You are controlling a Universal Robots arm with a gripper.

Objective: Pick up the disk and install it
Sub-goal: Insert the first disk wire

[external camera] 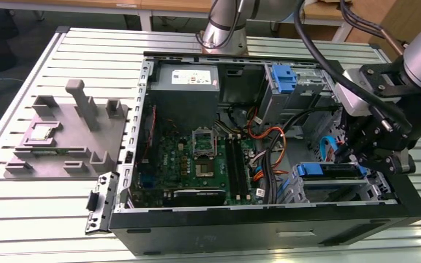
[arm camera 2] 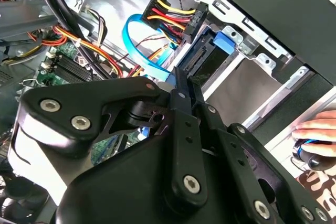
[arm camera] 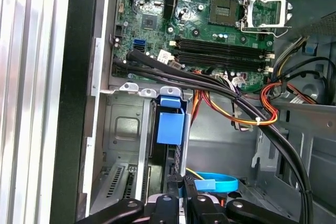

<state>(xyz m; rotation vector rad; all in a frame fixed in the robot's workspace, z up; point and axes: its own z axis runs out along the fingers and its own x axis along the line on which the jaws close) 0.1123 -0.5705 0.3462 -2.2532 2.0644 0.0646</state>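
The disk (external camera: 331, 171), framed by its bright blue bracket, sits in the lower drive bay at the front corner of the open computer case (external camera: 269, 230), on the exterior view's right. In both wrist views it is seen edge-on, the disk (arm camera: 170, 124) showing its blue tab and the disk (arm camera 2: 202, 61) its dark connector end. My gripper (external camera: 357, 159) hangs right over it. The black fingers of the gripper (arm camera 2: 178, 85) are shut close together, and the tips of the gripper (arm camera: 177, 174) rest at the disk's edge inside the bay.
A blue data cable (arm camera 2: 139, 40) and orange-yellow power wires (arm camera: 262, 114) run beside the bay. The motherboard (external camera: 195, 164), grey power supply (external camera: 185, 82) and upper blue-handled bay (external camera: 284, 76) fill the case. A grey fixture (external camera: 64, 131) stands on the table. A person's hand (arm camera 2: 315, 129) rests outside the case.
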